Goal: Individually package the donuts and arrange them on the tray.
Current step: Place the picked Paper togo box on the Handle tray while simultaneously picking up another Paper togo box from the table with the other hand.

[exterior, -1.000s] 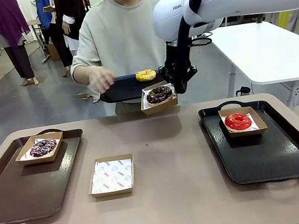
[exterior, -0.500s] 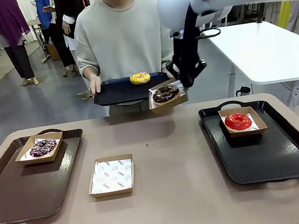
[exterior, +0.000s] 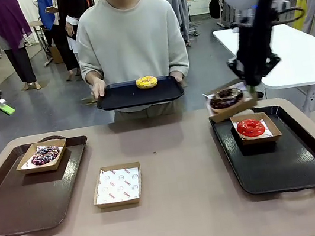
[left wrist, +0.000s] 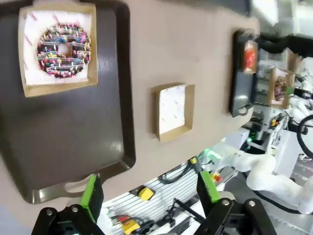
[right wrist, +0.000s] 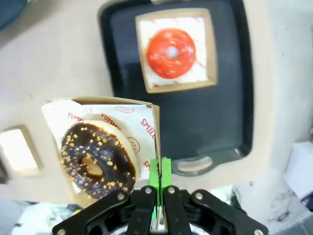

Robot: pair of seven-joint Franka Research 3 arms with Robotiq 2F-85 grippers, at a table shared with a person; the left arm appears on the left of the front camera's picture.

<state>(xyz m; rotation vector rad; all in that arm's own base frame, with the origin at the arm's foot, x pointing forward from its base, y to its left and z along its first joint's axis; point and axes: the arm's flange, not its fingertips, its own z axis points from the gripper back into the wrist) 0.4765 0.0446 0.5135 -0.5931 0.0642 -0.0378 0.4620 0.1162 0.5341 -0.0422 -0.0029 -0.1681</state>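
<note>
The right gripper point(right wrist: 159, 171) pinches one wall of a paper box point(exterior: 232, 108), and the chocolate donut point(exterior: 226, 98) sits inside. The box hangs up by the far corner of the right tray point(exterior: 298, 173), near the boxed red donut point(exterior: 250, 128). This step is putting the box on the tray. Next, I think, it must go down flat on a bare spot and not bump the red one. The left gripper point(left wrist: 149, 188) is up high, fingers spread wide. The purple donut point(exterior: 45, 155) is boxed on the left tray point(exterior: 15, 206). The yellow donut point(exterior: 146, 82) waits on the person's tray point(exterior: 118, 97), and an empty box point(exterior: 118, 185) lies on the table point(exterior: 186, 221)
</note>
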